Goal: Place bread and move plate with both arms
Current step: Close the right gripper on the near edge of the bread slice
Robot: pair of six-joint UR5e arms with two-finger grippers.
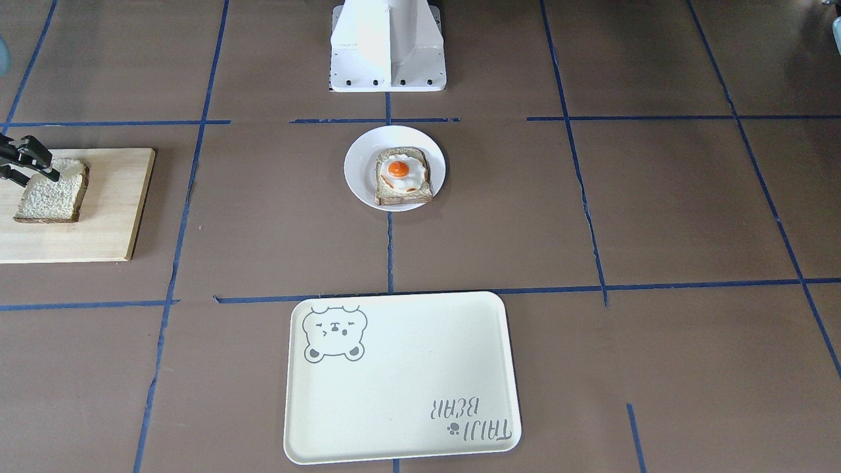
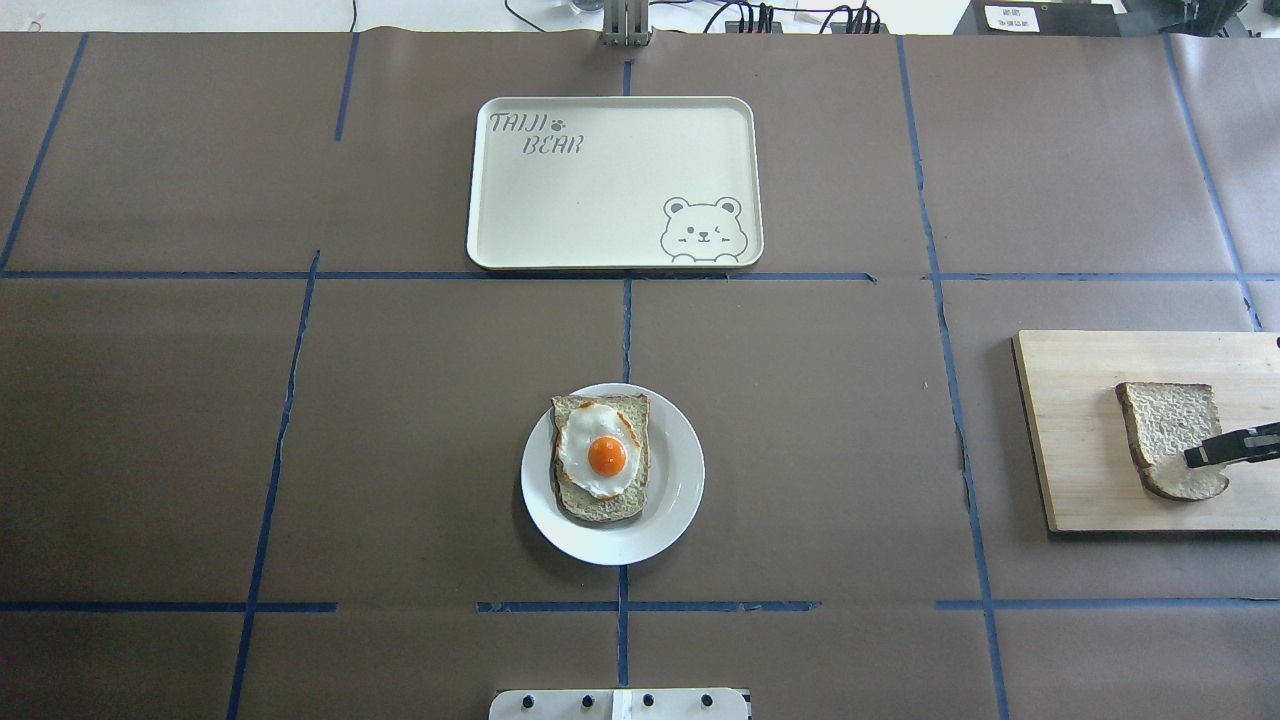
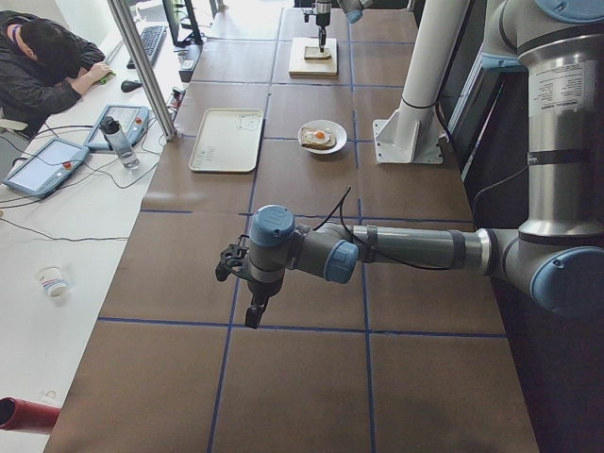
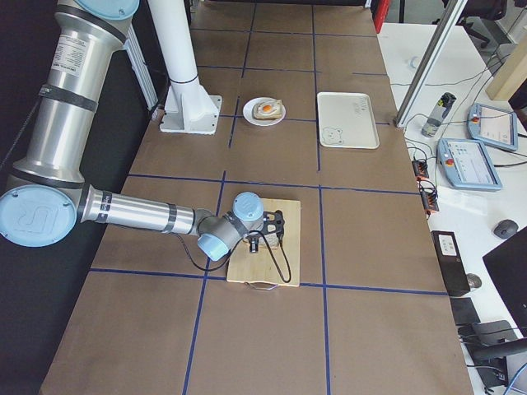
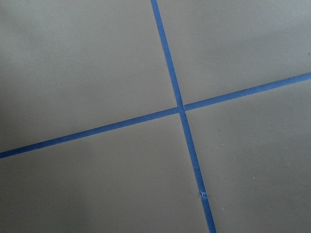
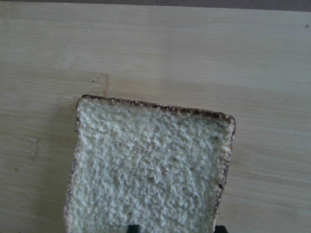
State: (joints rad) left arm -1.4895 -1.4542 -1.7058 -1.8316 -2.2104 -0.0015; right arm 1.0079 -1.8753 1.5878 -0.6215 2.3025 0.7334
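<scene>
The bread [image 1: 51, 194] lies flat on a wooden cutting board [image 1: 112, 217] at the robot's right end of the table; it also shows in the overhead view [image 2: 1165, 430] and fills the right wrist view [image 6: 150, 170]. My right gripper [image 1: 39, 176] is open, its fingertips [image 6: 133, 227] apart over the slice's domed end. The plate [image 2: 675, 490] sits at the table's centre near the base and bears the egg toast [image 2: 600, 455]. My left gripper [image 3: 253, 316] hangs over bare table far to the left; I cannot tell whether it is open or shut.
A cream bear tray [image 2: 600, 200] lies on the far side of the plate, across a blue tape line. The white robot base [image 1: 387, 46] stands just behind the plate. The left wrist view shows only brown table and crossed blue tape [image 5: 181, 108].
</scene>
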